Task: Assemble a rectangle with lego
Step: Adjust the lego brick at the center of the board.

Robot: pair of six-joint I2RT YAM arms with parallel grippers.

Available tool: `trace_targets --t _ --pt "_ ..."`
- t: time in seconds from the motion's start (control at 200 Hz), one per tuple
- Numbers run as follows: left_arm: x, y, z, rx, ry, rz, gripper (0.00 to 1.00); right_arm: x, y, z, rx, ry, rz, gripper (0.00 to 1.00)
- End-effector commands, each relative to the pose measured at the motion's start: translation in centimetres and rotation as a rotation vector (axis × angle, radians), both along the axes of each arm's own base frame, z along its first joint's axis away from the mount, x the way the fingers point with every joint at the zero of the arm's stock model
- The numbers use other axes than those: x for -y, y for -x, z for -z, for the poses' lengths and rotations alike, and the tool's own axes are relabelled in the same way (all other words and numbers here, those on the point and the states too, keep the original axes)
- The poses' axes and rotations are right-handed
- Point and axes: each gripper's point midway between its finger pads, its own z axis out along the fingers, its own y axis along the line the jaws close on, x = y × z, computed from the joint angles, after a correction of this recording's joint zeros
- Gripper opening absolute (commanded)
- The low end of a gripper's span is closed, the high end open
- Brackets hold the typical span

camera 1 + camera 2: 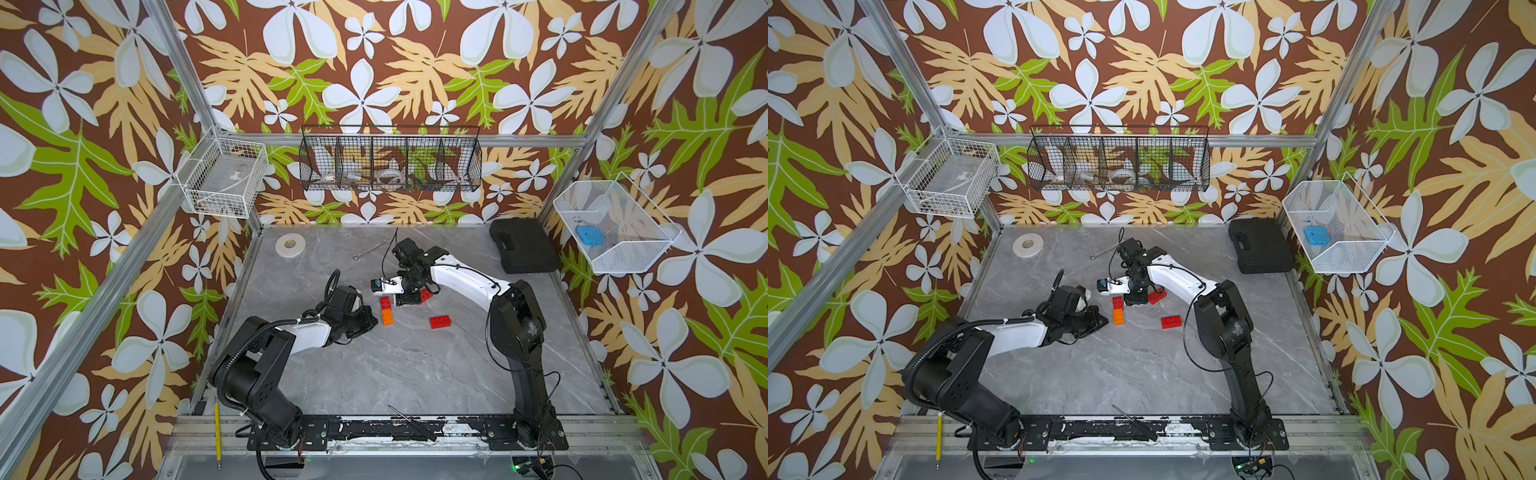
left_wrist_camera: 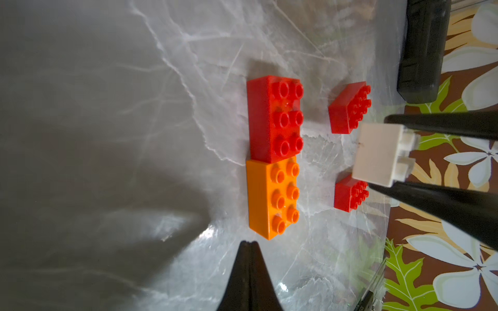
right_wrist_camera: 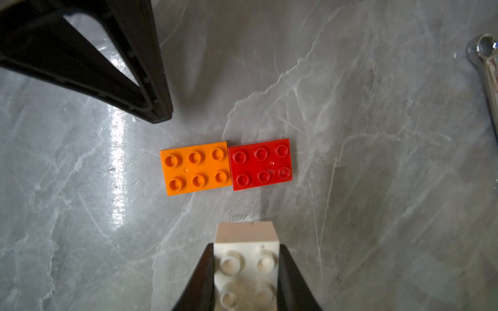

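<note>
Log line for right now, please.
left gripper: shut, empty | right gripper: shut on white brick | orange brick and red brick: end to end | loose red bricks: two, unjoined

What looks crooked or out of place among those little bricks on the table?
The red brick and orange brick sit end to end, but their long edges are slightly stepped, not flush. Nothing looks broken or spilled.

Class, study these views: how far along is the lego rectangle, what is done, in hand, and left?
Done: the orange brick and one red brick lie end to end, touching. In hand: the right gripper is shut on the white brick, near that pair; the left gripper is shut and empty beside the orange brick. Left: adding the white brick and the two loose red bricks.
</note>
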Motion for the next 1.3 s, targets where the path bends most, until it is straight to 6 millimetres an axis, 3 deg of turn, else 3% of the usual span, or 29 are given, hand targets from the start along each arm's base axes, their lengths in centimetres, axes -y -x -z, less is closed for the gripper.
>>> trace_targets --t 0.0,0.405,1.296 --pt "0.9 -0.5 -0.3 0.014 0.044 0.014 0.0 -0.2 0.2 -0.5 -0.003 -0.019 0.009 0.0" --pt "1.9 -0.8 0.8 -0.008 0.053 0.019 0.0 -0.6 0.0 -0.1 -0.018 -0.026 0.014 0.0" --pt "1.3 -2.3 2.1 -0.005 -0.07 0.019 0.01 -0.8 0.6 0.7 -0.034 -0.008 0.006 0.0"
